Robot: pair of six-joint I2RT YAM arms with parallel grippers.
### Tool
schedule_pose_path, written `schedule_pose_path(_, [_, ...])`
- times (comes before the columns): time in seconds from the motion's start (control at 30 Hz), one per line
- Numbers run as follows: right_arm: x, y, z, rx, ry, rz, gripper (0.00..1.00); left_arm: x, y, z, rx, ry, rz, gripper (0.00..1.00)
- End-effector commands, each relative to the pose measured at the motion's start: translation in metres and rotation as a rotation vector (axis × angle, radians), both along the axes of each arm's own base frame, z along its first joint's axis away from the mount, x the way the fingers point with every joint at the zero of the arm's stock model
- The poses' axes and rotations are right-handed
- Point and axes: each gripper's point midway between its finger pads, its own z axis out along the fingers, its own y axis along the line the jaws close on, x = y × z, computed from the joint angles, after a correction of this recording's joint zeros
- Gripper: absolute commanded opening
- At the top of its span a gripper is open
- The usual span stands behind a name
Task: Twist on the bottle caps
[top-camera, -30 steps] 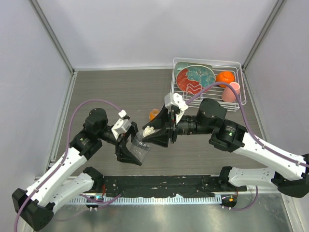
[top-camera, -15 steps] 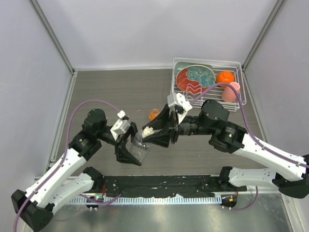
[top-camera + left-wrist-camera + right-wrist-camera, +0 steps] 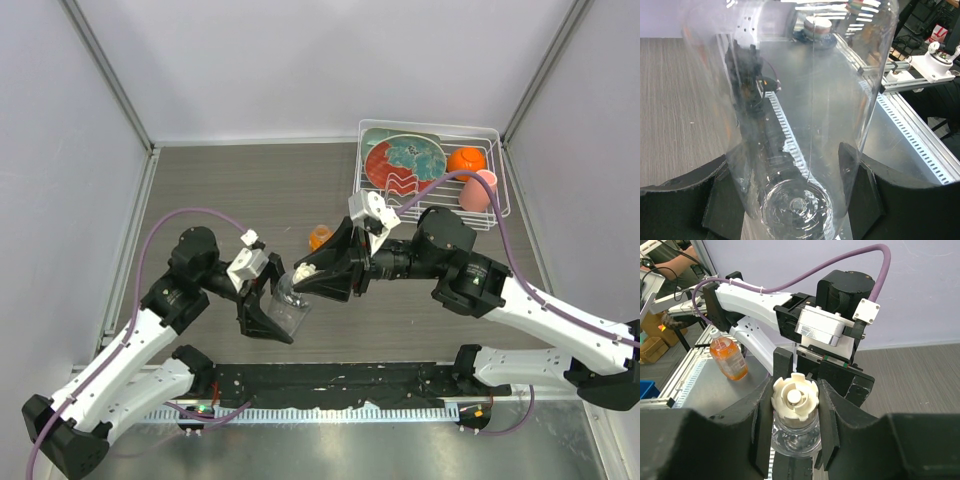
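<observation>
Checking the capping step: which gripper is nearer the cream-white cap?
Right. The right gripper has its fingers pressed to both sides of the cream-white cap atop the clear bottle; the left gripper holds that bottle's body, below the cap.

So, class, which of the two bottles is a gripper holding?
The clear bottle: the left gripper clamps its body, and the right gripper grips its cream-white cap. The orange bottle stands apart on the table, untouched.

A cream-white cap on a clear bottle; translucent orange bottle; grey wood-grain table
</observation>
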Motion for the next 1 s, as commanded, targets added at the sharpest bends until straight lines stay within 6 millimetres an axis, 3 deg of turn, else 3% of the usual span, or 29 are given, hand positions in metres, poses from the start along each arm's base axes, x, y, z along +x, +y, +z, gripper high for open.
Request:
schedule_pose_path(0.0, [0.016,0.002,-0.007,-0.028,0.057,-0.087,0.01,0.009,-0.003,0.01,-0.041,-0.078,0.057,0.0])
schedule_pose_path(0.13, [0.049,-0.001,-0.022,-0.078,0.122,-0.275,0.01,0.025,-0.007,0.009,-0.035,-0.127,0.155,0.0])
schedule_pose_path(0.37, [0.088,-0.013,-0.043,-0.124,0.227,-0.523,0.01,0.064,-0.01,0.004,-0.02,-0.239,0.357,0.01])
schedule_pose_path(0.63, [0.118,-0.019,-0.074,-0.206,0.325,-0.718,0.01,0.095,-0.007,0.012,-0.033,-0.3,0.534,0.01])
schedule_pose_path(0.77, [0.133,-0.023,-0.099,-0.279,0.369,-0.875,0.01,0.106,-0.004,0.015,-0.034,-0.323,0.603,0.02])
schedule_pose_path(0.97, [0.144,-0.035,-0.111,-0.282,0.413,-1.107,0.01,0.133,0.005,0.016,-0.022,-0.367,0.756,0.02])
